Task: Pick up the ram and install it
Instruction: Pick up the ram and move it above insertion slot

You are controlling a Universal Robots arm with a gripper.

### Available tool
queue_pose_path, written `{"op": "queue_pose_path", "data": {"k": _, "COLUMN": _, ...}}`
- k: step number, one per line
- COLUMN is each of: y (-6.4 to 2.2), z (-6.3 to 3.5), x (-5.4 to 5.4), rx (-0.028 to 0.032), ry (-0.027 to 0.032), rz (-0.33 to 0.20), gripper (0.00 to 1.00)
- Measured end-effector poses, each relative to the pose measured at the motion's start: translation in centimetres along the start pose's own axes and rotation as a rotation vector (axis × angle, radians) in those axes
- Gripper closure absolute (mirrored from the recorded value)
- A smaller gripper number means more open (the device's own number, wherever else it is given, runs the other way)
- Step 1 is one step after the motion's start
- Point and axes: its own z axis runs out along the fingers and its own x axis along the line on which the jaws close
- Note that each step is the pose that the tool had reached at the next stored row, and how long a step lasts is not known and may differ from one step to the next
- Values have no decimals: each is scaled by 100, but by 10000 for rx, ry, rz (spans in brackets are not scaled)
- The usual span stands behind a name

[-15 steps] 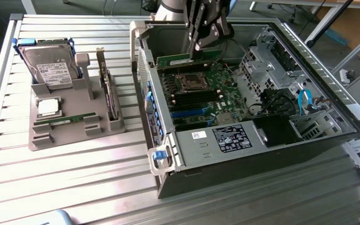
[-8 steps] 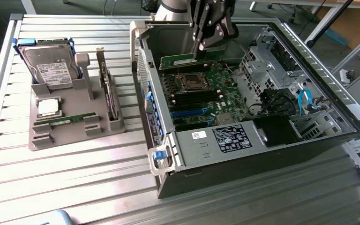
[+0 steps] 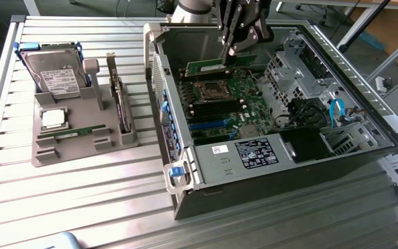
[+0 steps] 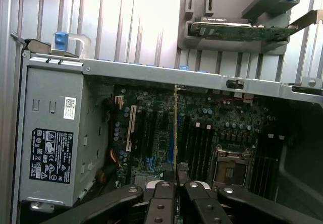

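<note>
We clamp the ram (image 3: 216, 66) in our gripper (image 3: 231, 52), at twelve o'clock of the CPU socket (image 3: 209, 89) in the exterior view. It should probably sit parallel over the memory slots (image 3: 216, 106), pressed evenly.

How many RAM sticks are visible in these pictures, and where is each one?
2. One RAM stick is gripped by the gripper above the motherboard inside the open case; a second stick stands on edge in the grey holder outside it. Others may be hidden.
</note>
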Motion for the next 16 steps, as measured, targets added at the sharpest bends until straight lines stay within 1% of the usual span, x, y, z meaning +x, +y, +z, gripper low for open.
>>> {"op": "queue_pose_path", "data": {"k": 16, "y": -162, "z": 3, "x": 21, "rx": 0, "ry": 4, "rz": 0, "gripper": 87}}
